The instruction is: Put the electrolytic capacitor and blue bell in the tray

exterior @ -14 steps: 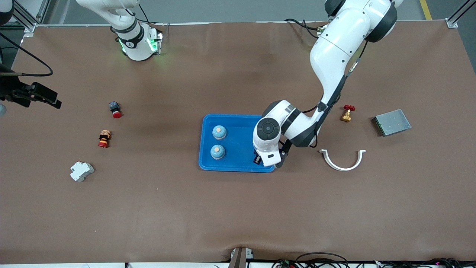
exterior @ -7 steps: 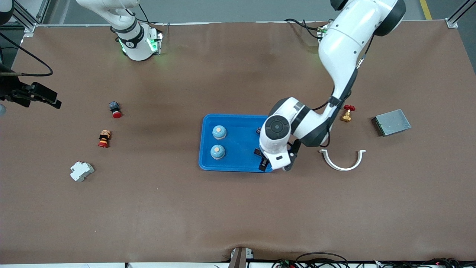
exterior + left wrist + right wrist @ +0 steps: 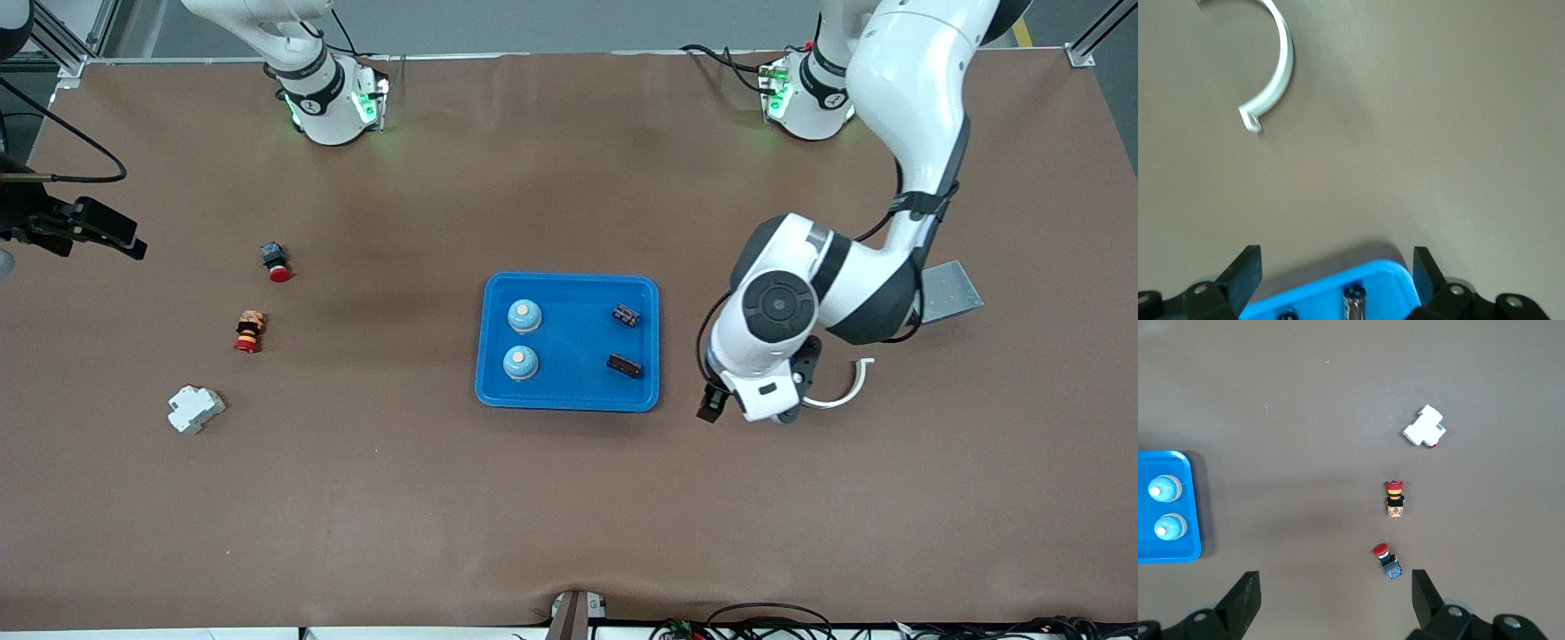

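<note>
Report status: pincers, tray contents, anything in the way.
Left pincer open, empty, over table beside the tray. Right pincer open, waiting. Two blue bells and two capacitors in tray. Nothing in the way.

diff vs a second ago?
The left gripper has let go of a capacitor in the tray and pulled away toward the left arm's end, now open over bare table. The two blue bells, the other capacitor and the waiting right gripper stayed put.

Bright blue tray [image 3: 569, 396] on a brown table [image 3: 569, 516]; two pale blue bells [image 3: 524, 316] with peach tops, two dark capacitors [image 3: 625, 365], a white curved clip [image 3: 845, 394].
</note>
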